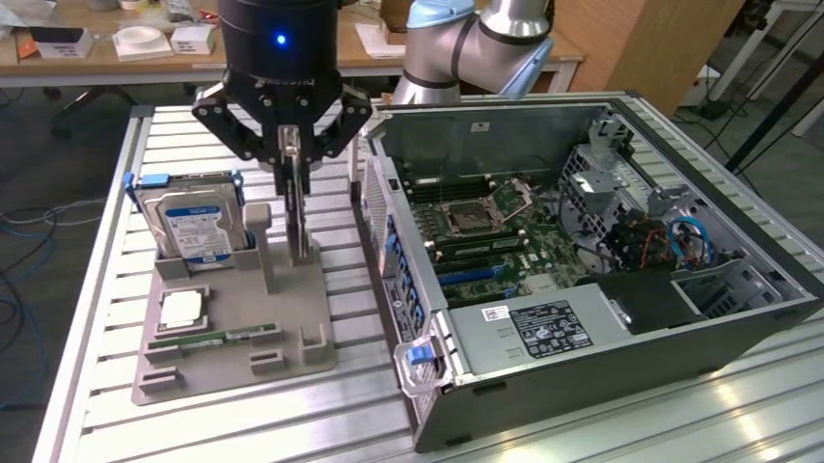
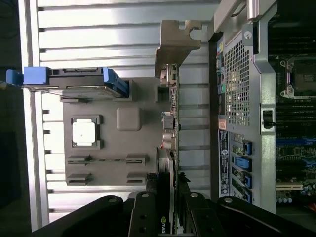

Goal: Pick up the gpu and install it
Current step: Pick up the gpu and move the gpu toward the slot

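Tool [image 1: 296, 152], half closed on the gpu [image 1: 300, 217] by its top edge, holds it upright beside the case [image 1: 541, 386], likely so its connector edge faces down.

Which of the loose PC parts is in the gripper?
The gpu, upright and clamped edge-on in the gripper; the hard drive stands apart, the CPU lies flat and the memory stick stands on its long edge.

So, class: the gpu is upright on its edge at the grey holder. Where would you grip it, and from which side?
Grip the upper long edge of the gpu, coming straight down from above, one finger on each flat face. It stands thin and vertical, its silver bracket off at one end. The gripper holds it so.
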`<move>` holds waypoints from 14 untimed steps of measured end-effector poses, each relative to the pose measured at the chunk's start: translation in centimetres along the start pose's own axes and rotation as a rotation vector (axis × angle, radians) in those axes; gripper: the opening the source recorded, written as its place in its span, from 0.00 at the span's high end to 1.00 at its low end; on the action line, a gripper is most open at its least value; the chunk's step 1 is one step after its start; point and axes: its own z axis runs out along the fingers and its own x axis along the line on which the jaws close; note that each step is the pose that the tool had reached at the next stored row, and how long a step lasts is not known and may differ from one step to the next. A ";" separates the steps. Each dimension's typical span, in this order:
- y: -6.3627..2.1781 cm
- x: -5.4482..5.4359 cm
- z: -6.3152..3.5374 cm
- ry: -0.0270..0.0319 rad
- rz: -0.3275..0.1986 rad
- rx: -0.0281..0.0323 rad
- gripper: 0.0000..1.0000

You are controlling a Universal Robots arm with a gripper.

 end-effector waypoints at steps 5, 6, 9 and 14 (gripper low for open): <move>0.04 0.0 -1.16 0.0000 0.000 0.0000 0.74; 0.05 0.0 -1.39 -0.0001 0.000 -0.0001 0.74; 0.06 0.1 -1.88 -0.0001 0.000 -0.0001 0.74; 0.09 0.1 -2.43 -0.0001 0.000 -0.0001 0.74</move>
